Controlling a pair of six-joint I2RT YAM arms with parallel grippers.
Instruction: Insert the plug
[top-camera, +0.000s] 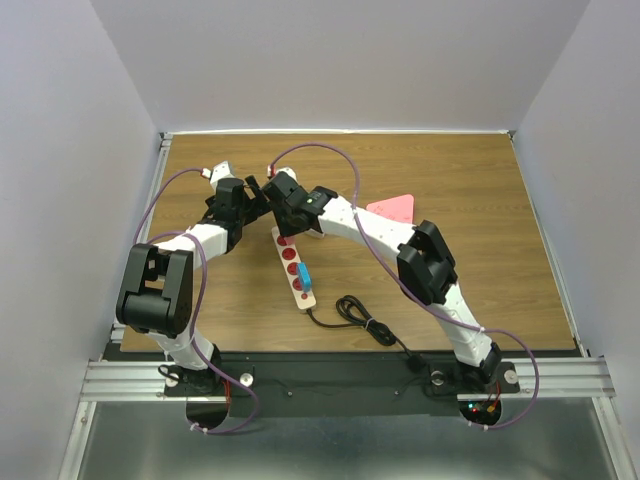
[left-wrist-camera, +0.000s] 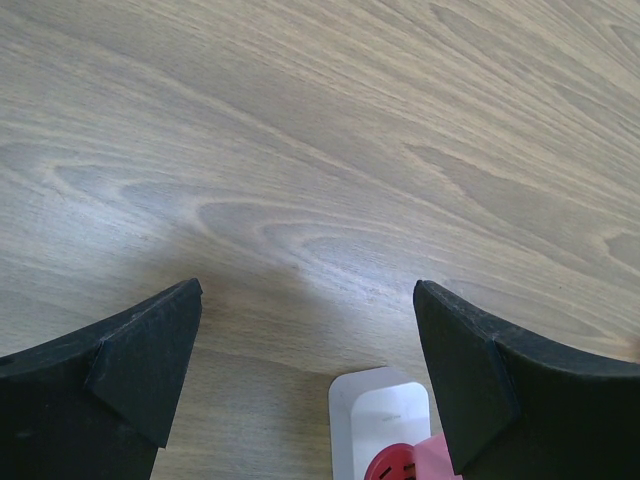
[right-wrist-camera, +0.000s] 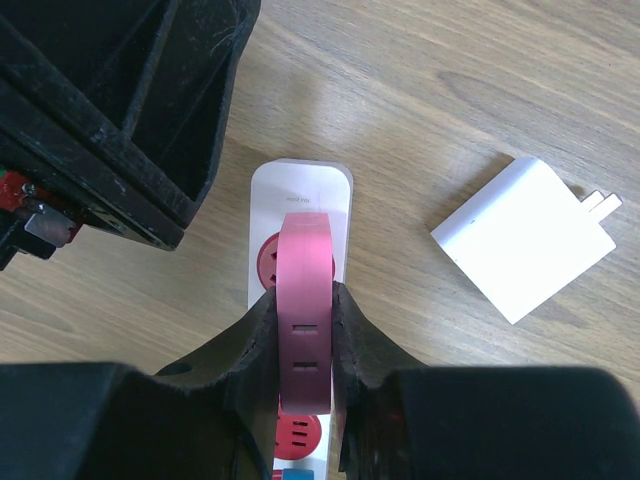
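A white power strip (top-camera: 296, 275) with red sockets lies mid-table; a blue plug (top-camera: 302, 277) sits in one socket. My right gripper (right-wrist-camera: 303, 300) is shut on a pink plug (right-wrist-camera: 304, 262) and holds it edge-on over the strip's (right-wrist-camera: 300, 185) far-end red socket (right-wrist-camera: 264, 262). In the top view the right gripper (top-camera: 284, 203) is over the strip's far end. My left gripper (left-wrist-camera: 307, 295) is open and empty, just beyond the strip's end (left-wrist-camera: 378, 410); the pink plug's corner (left-wrist-camera: 437, 460) shows by its right finger. In the top view the left gripper (top-camera: 257, 194) is close beside the right one.
A white wall adapter (right-wrist-camera: 524, 238) with metal prongs lies on the wood right of the strip. A pink triangular piece (top-camera: 392, 208) lies behind the right arm. The strip's black cord (top-camera: 355, 314) coils toward the near edge. The left arm's black body (right-wrist-camera: 130, 110) crowds the plug's left side.
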